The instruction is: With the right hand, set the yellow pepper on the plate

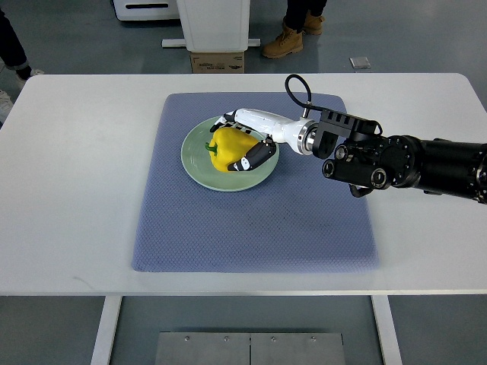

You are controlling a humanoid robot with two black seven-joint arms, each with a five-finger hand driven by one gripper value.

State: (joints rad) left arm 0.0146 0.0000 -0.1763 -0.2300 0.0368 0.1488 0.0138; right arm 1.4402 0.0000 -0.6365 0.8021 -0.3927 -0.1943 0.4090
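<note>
I am watching the right hand [242, 142] reaching in from the right edge, its dark forearm [411, 163] lying across the far right part of the desk [68, 190] and its white wrist section angling toward the plate [196, 167]. The fingers [255, 158] are curling around the yellow pepper [228, 147], one dark-tipped finger wrapping its near side and others showing along its far edge, so the hand is gripping the pepper rather than lying open. The pepper is sitting over the middle of the pale green plate, and it appears to be resting on the plate's surface, though from this steep angle I cannot be sure whether it is touching or held just above it. It is lying on its side, with its long axis running roughly left to right across the picture; the small green stem [209, 147] is pointing toward the left, away from the wrist, and the other end is tucked into the palm. The plate is sitting on the blue mat [251, 228], in the mat's far left portion, and the mat is covering the centre of the white desk. A black cable loop [297, 87] is arching up above the wrist. Beyond the far edge of the desk, I am seeing a person's tan boots [285, 42] on the floor and a small cardboard box [218, 62] beside a white pedestal [213, 23].
</note>
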